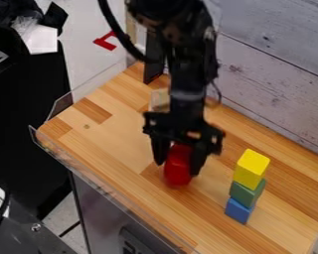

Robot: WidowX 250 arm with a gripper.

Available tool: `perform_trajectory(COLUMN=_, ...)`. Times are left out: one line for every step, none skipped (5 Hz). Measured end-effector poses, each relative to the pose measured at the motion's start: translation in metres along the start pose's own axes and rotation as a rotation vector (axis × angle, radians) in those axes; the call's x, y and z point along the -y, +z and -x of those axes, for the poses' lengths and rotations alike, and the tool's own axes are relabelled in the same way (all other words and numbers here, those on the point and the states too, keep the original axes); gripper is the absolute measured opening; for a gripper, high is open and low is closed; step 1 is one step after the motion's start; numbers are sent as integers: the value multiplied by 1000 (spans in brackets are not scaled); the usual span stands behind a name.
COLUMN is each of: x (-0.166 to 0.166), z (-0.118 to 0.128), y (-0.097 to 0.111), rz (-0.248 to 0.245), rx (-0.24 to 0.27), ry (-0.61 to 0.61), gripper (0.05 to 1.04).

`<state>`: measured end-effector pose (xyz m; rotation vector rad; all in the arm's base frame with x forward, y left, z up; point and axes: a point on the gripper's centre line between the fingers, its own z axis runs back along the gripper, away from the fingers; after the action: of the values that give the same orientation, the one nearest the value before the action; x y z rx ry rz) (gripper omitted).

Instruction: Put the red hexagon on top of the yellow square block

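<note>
My black gripper point(180, 166) hangs over the middle of the wooden table, pointing down. It is shut on the red hexagon point(178, 171), with one finger against each side and the lower part of the block below the fingertips. I cannot tell whether the hexagon touches the table. To the right of the gripper, the yellow square block point(252, 163) tops an upright stack, resting on a green block point(247, 192) that stands on a blue block point(239, 210).
A pale wooden block point(160, 98) is behind the arm, partly hidden. The plank wall point(275, 84) borders the table's back right side. A clear panel point(109, 184) runs along the front left edge of the wooden table point(109, 139).
</note>
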<state>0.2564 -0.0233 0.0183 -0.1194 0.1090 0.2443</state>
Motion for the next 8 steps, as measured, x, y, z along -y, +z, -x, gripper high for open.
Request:
perform_trajectory(x=-10, z=-3, y=50, rz=33, rx=108, ry=54, gripper=729)
perform_trajectory(x=-6, z=-7, y=103, rz=38, rx=225, ry=21, gripper=729)
perform_trajectory(x=7, z=2, y=120, rz=38, rx=217, ry=-35, gripper=729)
perform_trajectory(x=20, z=13, y=116, rz=28, rx=166, ry=-84, gripper=729)
perform_trajectory(x=38, z=23, y=117, rz=29, rx=136, ry=-145, gripper=729)
perform_trajectory(x=56, z=27, y=118, rz=34, rx=144, ry=-201, gripper=729)
perform_trajectory(x=72, z=30, y=105, rz=29, rx=114, ry=-248, gripper=729)
perform_trajectory(x=83, z=31, y=94, rz=22, rx=98, ry=-272, gripper=729)
